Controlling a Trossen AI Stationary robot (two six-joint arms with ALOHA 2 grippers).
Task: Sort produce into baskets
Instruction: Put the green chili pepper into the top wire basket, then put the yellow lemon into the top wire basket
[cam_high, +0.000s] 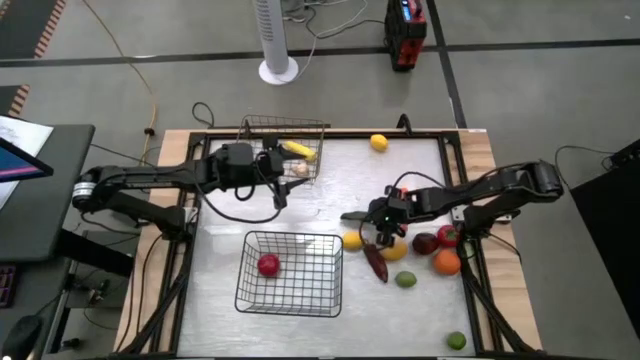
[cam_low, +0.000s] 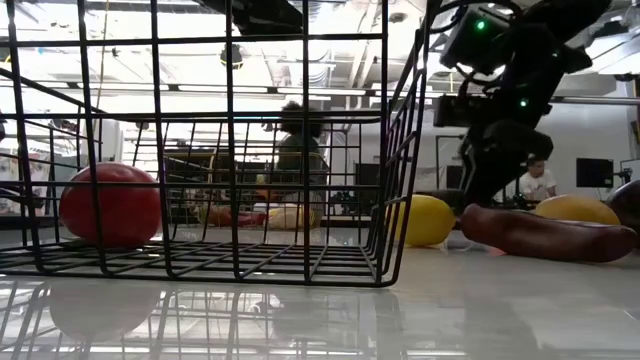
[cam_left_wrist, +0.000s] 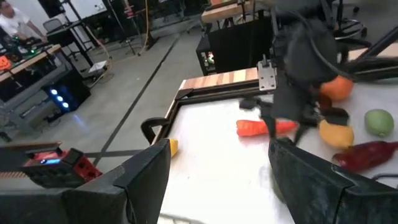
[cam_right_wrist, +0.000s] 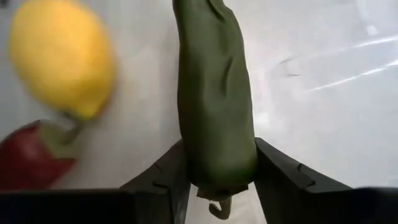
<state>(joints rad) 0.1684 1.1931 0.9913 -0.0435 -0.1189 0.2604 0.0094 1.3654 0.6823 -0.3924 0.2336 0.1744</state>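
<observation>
My right gripper (cam_high: 378, 218) is shut on a long green pepper (cam_right_wrist: 214, 93) at the table's middle right; the pepper also shows in the high view (cam_high: 352, 215). Beside it lie a yellow lemon (cam_right_wrist: 62, 56) and a long dark red pepper (cam_high: 375, 262). My left gripper (cam_high: 281, 188) is open and empty next to the far wire basket (cam_high: 262, 126), which holds yellow produce (cam_high: 298, 150). The near wire basket (cam_high: 290, 295) holds a round red piece (cam_high: 268, 264), resting on the basket's floor (cam_low: 110, 205). My right gripper pinches the green pepper at its stem end (cam_right_wrist: 217, 168) between the two fingers (cam_right_wrist: 168, 174). The fingers lie along the pepper, whose body reaches out past the fingertips toward the table's left. Whether it is lifted clear of the table I cannot tell.
Loose produce lies to the right of the near basket: a yellow piece (cam_high: 397, 250), a lime (cam_high: 405, 279), an orange (cam_high: 446, 263), red pieces (cam_high: 436, 239). A lemon (cam_high: 378, 142) lies at the far edge, a green piece (cam_high: 456, 341) near the front right corner.
</observation>
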